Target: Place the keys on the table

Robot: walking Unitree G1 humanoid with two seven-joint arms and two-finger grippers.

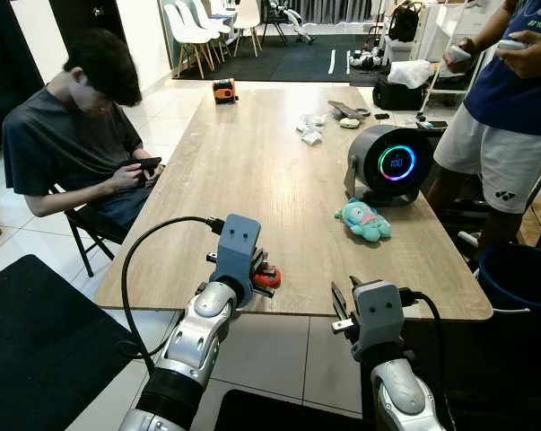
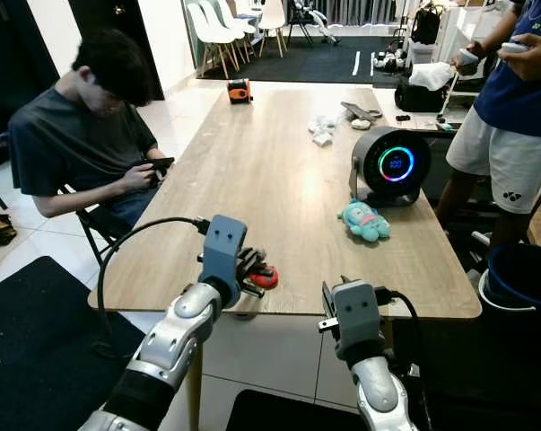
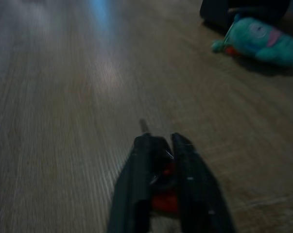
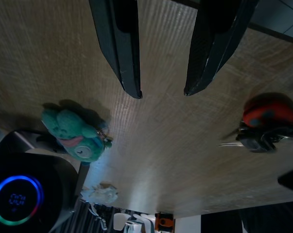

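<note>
Left eye view: keys (image 1: 266,277) with a rounded red fob down on the pale wood-grain worktop (image 1: 252,171) near its front edge, at about 7 o'clock from the teal plush toy (image 1: 363,220) and the black round device with its glowing ring (image 1: 391,163); left end effector (image 1: 263,272) clenched on the keys, right end effector (image 1: 342,307) held off the front edge, at 4 o'clock from the fob. Left wrist view: black fingers (image 3: 131,194) pinched close around the red fob, a thin metal blade poking out ahead over matte, streaked wood. Right wrist view: right end effector (image 4: 162,92) released, fingers spread with nothing between, keys lying as a red dome over dark jumbled metal. Probably light, rigid and loose-jointed, apt to swing and rattle; best gripped by the chunky fob, not the slippery blades.
</note>
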